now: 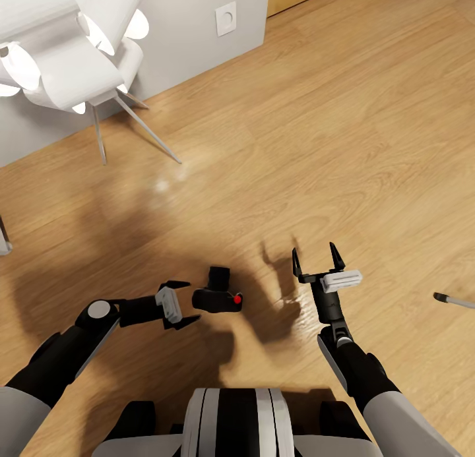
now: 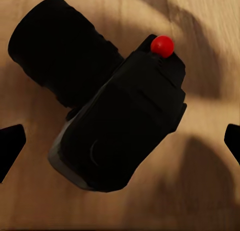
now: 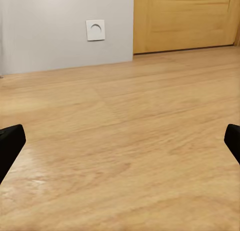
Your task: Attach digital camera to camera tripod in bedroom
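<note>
At lower left of the head frame the left pincer (image 1: 186, 303), spread wide, faces the digital camera (image 1: 218, 295) lying on the wood floor (image 1: 343, 140) at lower centre, so pickup is in hand and closing on its body comes next, while the right pincer (image 1: 318, 257) hangs spread, empty.

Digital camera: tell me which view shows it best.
The left wrist view: the digital camera appears close up, lens and red button clear, between the open fingertips. The head view shows it small on the floor beside the left gripper. The right wrist view faces floor and wall.
</note>
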Robot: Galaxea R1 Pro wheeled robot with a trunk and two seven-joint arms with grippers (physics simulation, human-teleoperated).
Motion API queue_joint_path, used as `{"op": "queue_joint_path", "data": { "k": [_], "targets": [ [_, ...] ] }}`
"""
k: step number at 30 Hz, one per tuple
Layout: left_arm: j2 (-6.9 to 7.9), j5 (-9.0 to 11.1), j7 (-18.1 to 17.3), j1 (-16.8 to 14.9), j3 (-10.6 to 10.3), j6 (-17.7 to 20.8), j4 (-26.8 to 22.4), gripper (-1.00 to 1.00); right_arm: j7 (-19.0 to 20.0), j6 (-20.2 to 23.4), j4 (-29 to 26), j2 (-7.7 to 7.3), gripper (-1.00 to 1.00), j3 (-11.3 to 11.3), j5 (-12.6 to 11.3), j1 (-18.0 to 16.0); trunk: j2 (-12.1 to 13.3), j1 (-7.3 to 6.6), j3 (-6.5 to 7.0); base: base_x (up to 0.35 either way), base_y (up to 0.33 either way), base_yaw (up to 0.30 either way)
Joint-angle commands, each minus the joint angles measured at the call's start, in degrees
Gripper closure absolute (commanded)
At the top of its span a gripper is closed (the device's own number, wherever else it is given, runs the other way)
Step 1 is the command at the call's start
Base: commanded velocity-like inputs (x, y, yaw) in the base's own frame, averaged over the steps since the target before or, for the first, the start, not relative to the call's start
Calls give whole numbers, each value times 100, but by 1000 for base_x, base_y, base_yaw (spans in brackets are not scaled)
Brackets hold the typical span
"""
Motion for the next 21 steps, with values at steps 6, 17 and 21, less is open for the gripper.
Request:
{"op": "queue_joint_path", "data": {
  "k": [6, 17, 21],
  "targets": [
    [-1, -13, 195, -3, -6, 22, 31, -100, -27, -13, 1, -6, -100, 21, -1, -3, -1, -1, -3, 0, 0, 0],
    [-6, -20, 316, -3, -6, 16, 44, -100, -27, -13, 1, -6, -100, 21, -1, -3, -1, -1, -3, 0, 0, 0],
    [-11, -21, 344, -3, -6, 16, 45, -100, -27, -13, 1, -6, -100, 21, -1, -3, -1, -1, -3, 0, 0, 0]
  ]
}}
